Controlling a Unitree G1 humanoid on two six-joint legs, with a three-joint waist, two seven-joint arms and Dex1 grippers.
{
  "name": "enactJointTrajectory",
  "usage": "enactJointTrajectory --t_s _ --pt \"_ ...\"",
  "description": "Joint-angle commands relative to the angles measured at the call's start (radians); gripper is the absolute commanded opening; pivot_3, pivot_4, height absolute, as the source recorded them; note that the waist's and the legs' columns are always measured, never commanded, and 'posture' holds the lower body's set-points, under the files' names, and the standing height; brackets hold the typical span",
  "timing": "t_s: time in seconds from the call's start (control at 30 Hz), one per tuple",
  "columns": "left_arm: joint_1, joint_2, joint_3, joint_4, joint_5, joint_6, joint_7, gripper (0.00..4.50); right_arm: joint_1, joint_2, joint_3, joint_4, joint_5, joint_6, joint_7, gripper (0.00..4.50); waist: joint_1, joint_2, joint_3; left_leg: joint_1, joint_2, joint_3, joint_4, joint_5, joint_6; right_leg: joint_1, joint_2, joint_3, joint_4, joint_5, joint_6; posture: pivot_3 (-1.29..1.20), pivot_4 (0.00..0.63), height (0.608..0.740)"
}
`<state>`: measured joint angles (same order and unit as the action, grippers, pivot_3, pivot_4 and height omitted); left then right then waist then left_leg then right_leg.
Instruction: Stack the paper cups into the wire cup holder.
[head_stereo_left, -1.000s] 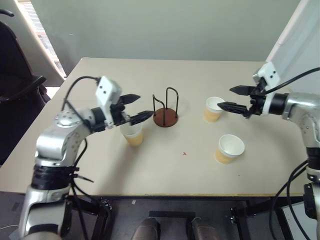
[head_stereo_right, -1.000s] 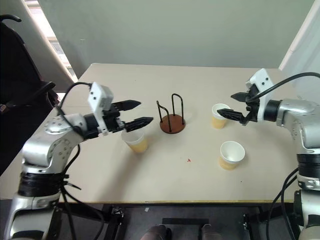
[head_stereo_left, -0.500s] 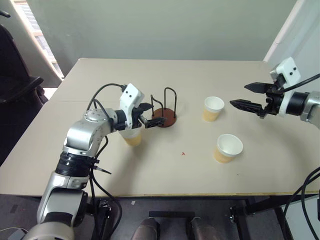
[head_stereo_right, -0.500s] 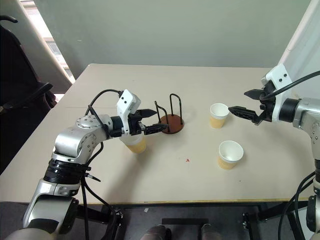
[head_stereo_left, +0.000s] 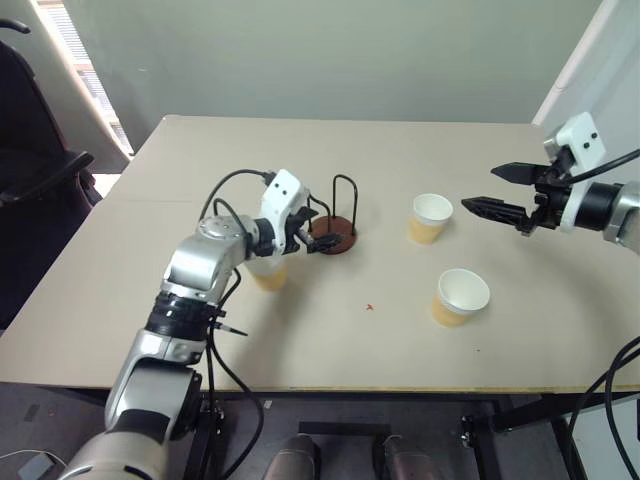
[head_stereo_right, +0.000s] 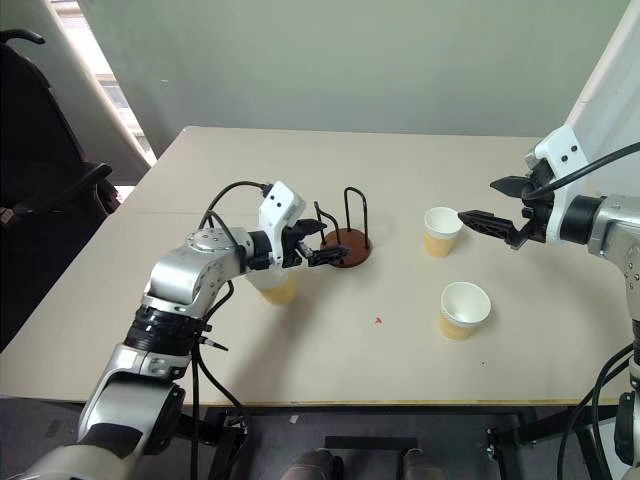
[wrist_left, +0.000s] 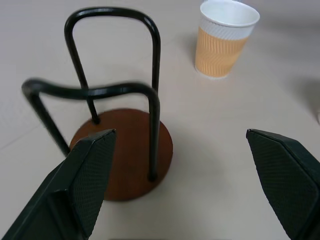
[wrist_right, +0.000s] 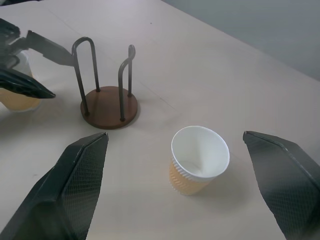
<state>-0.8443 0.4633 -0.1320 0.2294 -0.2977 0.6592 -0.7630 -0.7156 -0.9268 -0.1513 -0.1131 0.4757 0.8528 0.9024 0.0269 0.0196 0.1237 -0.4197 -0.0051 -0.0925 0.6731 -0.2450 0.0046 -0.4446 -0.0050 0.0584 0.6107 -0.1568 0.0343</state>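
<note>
Paper cups, three of them, stand upright and well apart on the tabletop (head_stereo_left: 100, 290), none yet in the wire cup holder (head_stereo_left: 333, 222), which stands empty near the middle with its black loops rising straight up from the brown disc.

The first cup (head_stereo_left: 266, 272) stands just beside the holder on the robot's left, and the left gripper (head_stereo_left: 312, 232) hangs above and past it, its jaws spread wide and empty, pointing across at the holder's loops. In the left wrist view the holder's base (wrist_left: 125, 152) lies ahead and to the left, partly behind the left finger, so these jaws face the holder, not the cup; that cup lies behind and below the fingertips, under the wrist.

The second cup (head_stereo_left: 430, 218) stands on the holder's right, and the right gripper (head_stereo_left: 492, 190) hovers beyond and above it, jaws spread and empty, pointing back toward the middle. In the right wrist view this cup (wrist_right: 199, 160) sits squarely between the two fingers, mouth up. The third cup (head_stereo_left: 459, 297) stands nearer the robot, clear of both.

By my judgement the right arm is the better lined up: its cup lies ahead and below the jaws, its long axis vertical, so a short drop would bracket the wall.
</note>
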Motion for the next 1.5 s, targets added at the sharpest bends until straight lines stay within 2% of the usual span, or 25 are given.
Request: enactJointTrajectory --t_s 0.03,0.53,0.63,0.97,1.0,1.17,1.3,1.5 --pt "-0.058 -0.023 0.002 0.062 0.032 -0.06 -0.001 4.5 -0.009 -0.019 -0.033 -0.031 0.012 -0.01 -0.006 4.48 0.0 0.0 0.0 0.0 0.0 0.0 0.0 0.0 0.0 0.0 0.0 0.0 0.0 0.0 0.0 0.0 0.15 0.74" --pt "-0.165 -0.158 -0.021 0.343 0.125 -0.216 -0.05 4.5 -0.005 0.0 -0.032 -0.063 0.04 -0.001 -0.02 4.48 0.003 0.0 0.0 -0.001 0.0 0.001 0.002 0.001 0.001 0.0 0.0 0.001 -0.001 0.0 0.003 0.0 0.15 0.74" --pt "-0.181 -0.171 -0.01 0.362 0.126 -0.23 -0.054 3.89 0.0 -0.004 -0.035 -0.068 0.046 0.003 -0.022 4.5 0.003 0.0 0.0 -0.001 0.0 0.001 0.002 0.001 0.002 0.0 0.0 0.001 -0.001 0.0 0.003 0.0 0.15 0.74" --pt "-0.176 -0.11 -0.004 0.293 0.113 -0.274 -0.173 0.2 0.01 -0.012 -0.042 -0.08 0.061 0.008 -0.025 4.5 0.003 0.0 0.0 -0.001 0.0 0.002 0.002 0.001 0.002 0.0 0.0 0.001 -0.001 -0.001 0.004 0.0 0.15 0.74" --pt "-0.172 -0.1 -0.006 0.276 0.108 -0.272 -0.196 0.02 0.01 -0.013 -0.041 -0.083 0.063 0.008 -0.021 4.5 0.003 0.0 0.0 -0.001 0.0 0.002 0.002 0.001 0.002 0.0 0.0 0.001 -0.001 -0.001 0.005 0.0 0.15 0.74" --pt "-0.105 -0.051 -0.034 0.091 0.056 -0.245 -0.356 0.02 0.04 -0.063 -0.061 -0.123 0.097 0.026 0.023 4.5 0.005 0.0 0.0 -0.002 -0.001 0.002 0.003 0.001 0.002 0.0 0.0 0.001 -0.001 -0.001 0.006 0.0 0.15 0.74" --pt "-0.031 -0.028 -0.076 -0.082 -0.007 -0.183 -0.463 0.02 0.096 -0.144 -0.099 -0.175 0.149 0.053 0.088 4.5 0.008 0.0 0.0 -0.004 -0.001 0.002 0.006 0.0 0.0 0.001 0.0 0.001 -0.001 -0.004 0.007 0.0 0.15 0.74" --pt "0.018 -0.041 -0.153 -0.161 -0.032 -0.15 -0.532 0.02 0.153 -0.239 -0.166 -0.219 0.206 0.094 0.134 4.5 0.01 0.0 0.0 -0.005 -0.001 0.002 0.009 -0.001 0.001 0.001 -0.001 0.002 -0.001 -0.004 0.008 0.0 0.15 0.74"
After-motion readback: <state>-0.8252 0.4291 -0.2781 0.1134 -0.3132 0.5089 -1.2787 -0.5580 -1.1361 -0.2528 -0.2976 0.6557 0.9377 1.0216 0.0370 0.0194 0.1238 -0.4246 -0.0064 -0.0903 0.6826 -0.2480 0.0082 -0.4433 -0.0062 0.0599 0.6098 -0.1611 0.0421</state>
